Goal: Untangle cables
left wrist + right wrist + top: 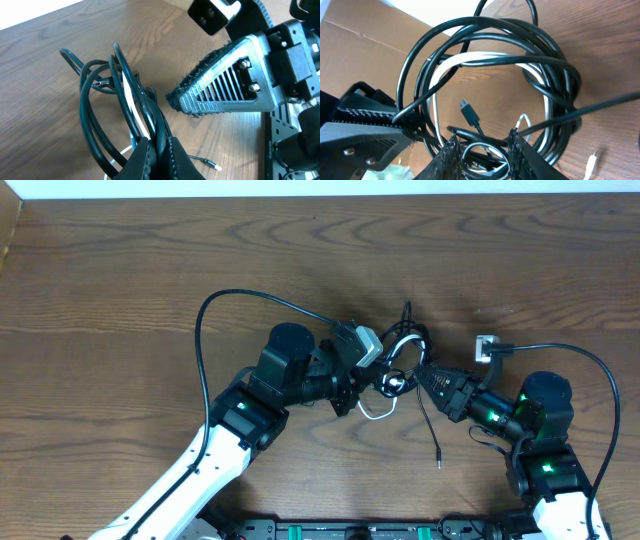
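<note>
The cables (405,345) are held up as a tangled bundle of black loops with one white cord (375,413) above the table's middle. My left gripper (383,383) comes in from the left and is shut on several black strands (161,150); the loops (100,100) rise beyond it. My right gripper (415,377) faces it from the right. In the right wrist view its jaws (482,150) pinch a small loop of black and white cord, with the big coil (555,75) and white cord (485,59) beyond. A blue-tipped plug (466,107) lies inside the coil.
A loose black tail (428,420) runs toward me and ends in a small plug (438,463). My right wrist camera (484,348) sits right of the bundle, by the right arm's thick wire (590,365). Cardboard (370,30) stands beyond the table edge.
</note>
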